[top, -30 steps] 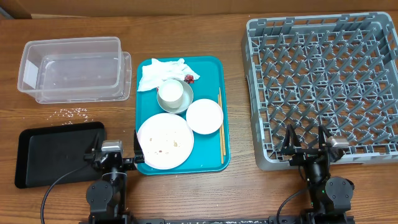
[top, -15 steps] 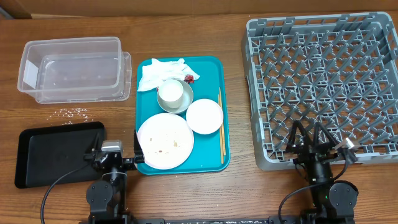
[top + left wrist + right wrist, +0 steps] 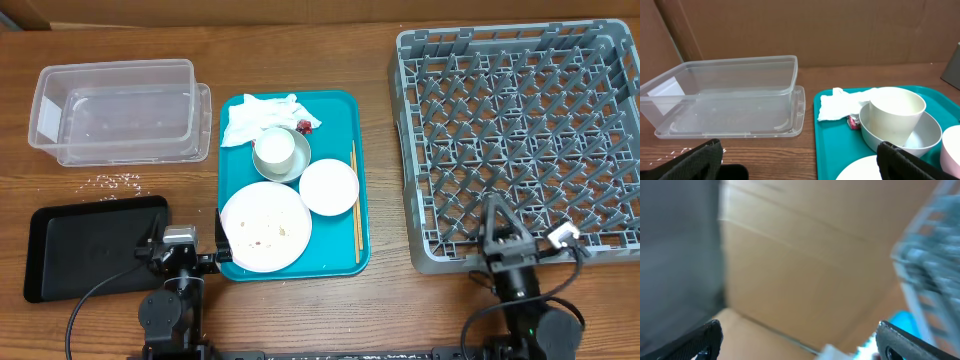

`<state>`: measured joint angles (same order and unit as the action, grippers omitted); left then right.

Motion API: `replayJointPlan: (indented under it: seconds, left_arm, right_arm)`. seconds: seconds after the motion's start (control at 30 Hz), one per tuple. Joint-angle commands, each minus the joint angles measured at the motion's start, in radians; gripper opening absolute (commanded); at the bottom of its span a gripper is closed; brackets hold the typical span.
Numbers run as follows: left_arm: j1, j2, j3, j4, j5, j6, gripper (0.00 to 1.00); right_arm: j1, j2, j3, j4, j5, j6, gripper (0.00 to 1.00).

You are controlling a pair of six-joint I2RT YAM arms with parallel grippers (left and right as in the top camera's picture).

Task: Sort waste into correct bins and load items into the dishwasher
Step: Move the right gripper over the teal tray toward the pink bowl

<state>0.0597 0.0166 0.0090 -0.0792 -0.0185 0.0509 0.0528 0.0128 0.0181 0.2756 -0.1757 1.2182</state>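
Observation:
A teal tray [image 3: 345, 105] holds a crumpled white napkin [image 3: 258, 115], a small red wrapper [image 3: 304, 126], a white cup [image 3: 275, 148] standing in a grey bowl [image 3: 291, 170], a small white bowl [image 3: 328, 187], a large soiled plate [image 3: 265, 227] and chopsticks [image 3: 354, 200]. My left gripper [image 3: 185, 245] is open and empty at the tray's front left corner. In the left wrist view [image 3: 800, 165] it faces the cup [image 3: 895, 117] and napkin [image 3: 840, 105]. My right gripper [image 3: 500, 225] is open and empty, rolled on its side over the front edge of the grey dish rack [image 3: 520, 120]. The right wrist view [image 3: 800, 342] is blurred.
A clear plastic bin [image 3: 115, 110] sits on its lid at the back left, with scattered crumbs [image 3: 118, 180] in front of it. A black tray [image 3: 90, 245] lies at the front left. A cardboard wall runs along the back.
My right gripper has rolled round at the wrist, from flat to on its side, at the rack's front edge. The left arm and the tray's items have not moved.

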Motion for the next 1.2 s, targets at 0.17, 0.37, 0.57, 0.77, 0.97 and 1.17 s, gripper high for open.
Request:
replayJointPlan:
  seconds: [0.17,0.37,0.57,0.77,0.97,1.17]
  left_arm:
    - [0.005,-0.013,-0.004,0.002,0.015,-0.013,1.00]
    - [0.005,-0.013,-0.004,0.002,0.015,-0.013,1.00]
    - [0.005,-0.013,-0.004,0.002,0.015,-0.013,1.00]
    - [0.005,-0.013,-0.004,0.002,0.015,-0.013,1.00]
    - [0.005,-0.013,-0.004,0.002,0.015,-0.013,1.00]
    - [0.005,-0.013,-0.004,0.003,0.015,-0.013,1.00]
  right_arm:
    - [-0.003,0.029,0.078,0.051,0.017,-0.064,1.00]
    - [-0.003,0.264,0.297,-0.061,-0.085,-0.269,0.99]
    - [0.014,0.675,0.651,-0.383,-0.243,-0.561,0.99]
    - [0.248,1.131,1.096,-0.812,-0.209,-0.827,0.99]
    - [0.528,1.546,1.506,-1.199,0.149,-0.861,1.00]
    - [0.665,1.804,1.639,-1.292,0.267,-0.859,1.00]
